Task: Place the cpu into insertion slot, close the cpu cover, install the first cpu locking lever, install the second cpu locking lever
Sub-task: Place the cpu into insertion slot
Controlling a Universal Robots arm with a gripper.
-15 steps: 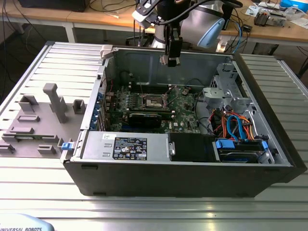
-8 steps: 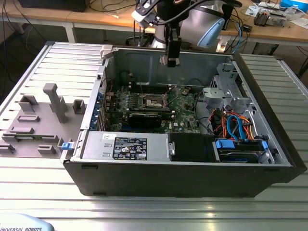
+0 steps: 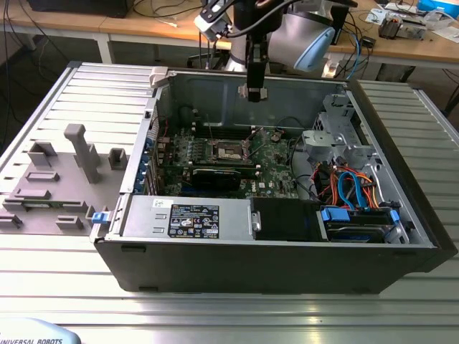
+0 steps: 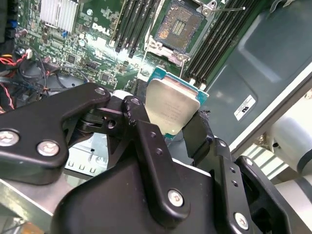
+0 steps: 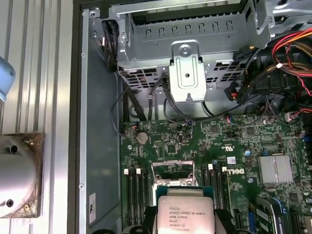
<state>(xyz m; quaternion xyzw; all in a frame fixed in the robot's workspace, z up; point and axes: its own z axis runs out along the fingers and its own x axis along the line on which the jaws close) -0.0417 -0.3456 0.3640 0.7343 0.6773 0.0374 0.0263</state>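
Observation:
The cpu [image 4: 173, 105] is a flat silver-topped chip with a green edge, and my gripper [image 4: 168, 117] is shut on it. One black finger [image 4: 134, 109] presses on each side of the chip. The gripper [image 3: 253, 92] hangs above the open computer case, over its back wall. Below it, the insertion slot [image 4: 178, 24] lies open on the green motherboard, its dark pin field bare. In the exterior view the slot [image 3: 228, 151] sits mid-board. The cpu cover [image 5: 174, 165], a thin silvery frame, stands tilted up beside the cpu [image 5: 184, 214].
Black memory slots [image 4: 134, 22] flank the socket on both sides. A long black graphics card [image 3: 215, 177] lies nearer the case front. A power supply [image 3: 188, 217], a drive cage [image 3: 337, 136] and orange and blue cables [image 3: 351, 188] crowd the case. Grey fixtures [image 3: 82, 150] stand at the exterior view's left.

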